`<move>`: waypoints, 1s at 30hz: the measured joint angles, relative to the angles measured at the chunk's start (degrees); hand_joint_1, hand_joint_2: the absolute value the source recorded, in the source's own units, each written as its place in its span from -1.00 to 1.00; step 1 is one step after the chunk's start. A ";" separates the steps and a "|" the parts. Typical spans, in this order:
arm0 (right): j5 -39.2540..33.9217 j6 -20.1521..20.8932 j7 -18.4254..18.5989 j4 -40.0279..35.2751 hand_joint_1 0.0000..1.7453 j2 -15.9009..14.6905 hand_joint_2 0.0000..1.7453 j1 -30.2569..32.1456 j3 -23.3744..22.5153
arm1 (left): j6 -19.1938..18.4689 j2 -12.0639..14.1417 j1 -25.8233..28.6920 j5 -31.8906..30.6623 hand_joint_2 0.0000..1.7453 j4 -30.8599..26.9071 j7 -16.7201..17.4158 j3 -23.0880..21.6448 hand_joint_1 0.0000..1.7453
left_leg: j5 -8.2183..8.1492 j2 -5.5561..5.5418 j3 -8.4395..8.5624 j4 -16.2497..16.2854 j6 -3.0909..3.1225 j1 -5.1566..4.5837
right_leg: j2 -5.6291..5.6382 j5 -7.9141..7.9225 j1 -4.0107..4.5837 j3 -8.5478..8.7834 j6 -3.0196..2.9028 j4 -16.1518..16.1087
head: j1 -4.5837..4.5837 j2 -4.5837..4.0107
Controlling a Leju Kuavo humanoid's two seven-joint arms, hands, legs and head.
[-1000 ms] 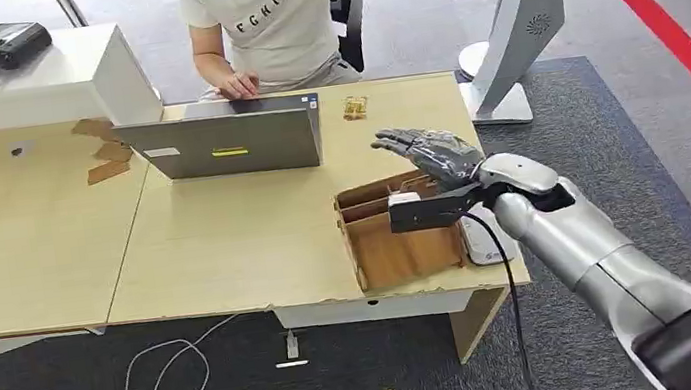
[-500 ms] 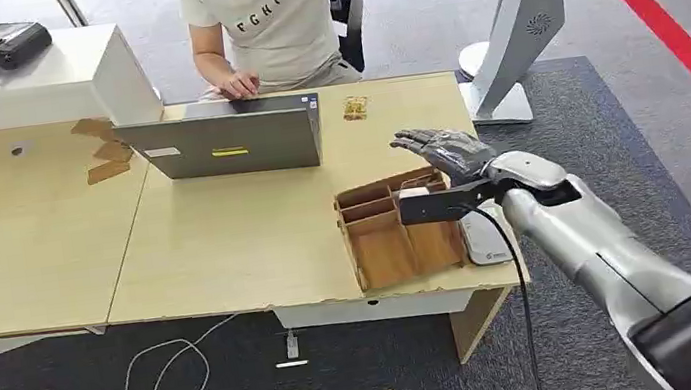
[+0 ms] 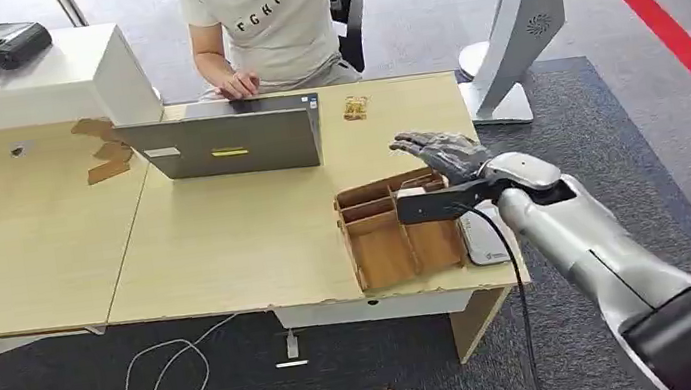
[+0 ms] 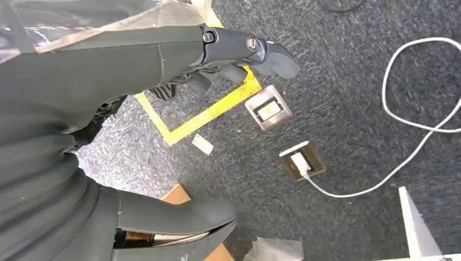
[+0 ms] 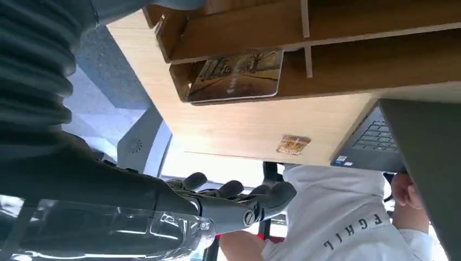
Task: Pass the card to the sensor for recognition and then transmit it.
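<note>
The left hand (image 4: pixel 239 54) is seen hanging over the carpeted floor with fingers loosely apart and nothing held. On the pale wooden desk (image 3: pixel 227 241), the compartmented brown wooden tray (image 3: pixel 397 234) is overhung by the outstretched, empty right hand (image 3: pixel 442 152), apparently poised to reach in. The picture-printed card (image 5: pixel 235 76), lying in a tray compartment, is revealed by the right wrist view, whereas it cannot be made out from the head view.

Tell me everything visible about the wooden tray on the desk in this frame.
The brown wooden compartment tray lies flat at the front right of the light wooden desk, close to its edge. Thin upright walls and dividers split it into narrow slots at the back and larger bays in front. In the right wrist view a picture-printed card lies in one back slot. The right hand hovers open above its far right corner, not touching. A white flat device sits beside its right wall.
</note>
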 joint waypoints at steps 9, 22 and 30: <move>0.11 0.26 -0.44 1.55 -1.00 0.48 1.00 -0.74 -0.02 | -0.20 0.09 0.11 0.00 1.00 0.00 0.00 0.00 -1.00 | 0.00 0.00 0.00 0.00 0.00 0.00 | 0.00 0.00 0.00 0.01 0.00 0.00 | 0.02 0.00; 1.36 0.26 -0.50 2.71 -1.00 0.64 1.00 -1.21 -0.02 | -0.35 0.28 0.37 0.13 1.00 0.00 -0.55 0.07 -1.00 | 0.00 0.00 0.00 0.00 0.00 0.00 | 0.00 0.00 0.00 0.00 0.00 0.00 | 0.02 0.00; 1.64 0.04 -0.52 4.00 -1.00 1.03 1.00 -1.33 -0.02 | -0.35 0.55 0.39 0.02 1.00 0.00 -0.31 0.09 -1.00 | 0.01 0.00 0.00 0.00 0.00 0.00 | 0.00 0.00 0.00 0.00 0.00 0.00 | 0.04 0.00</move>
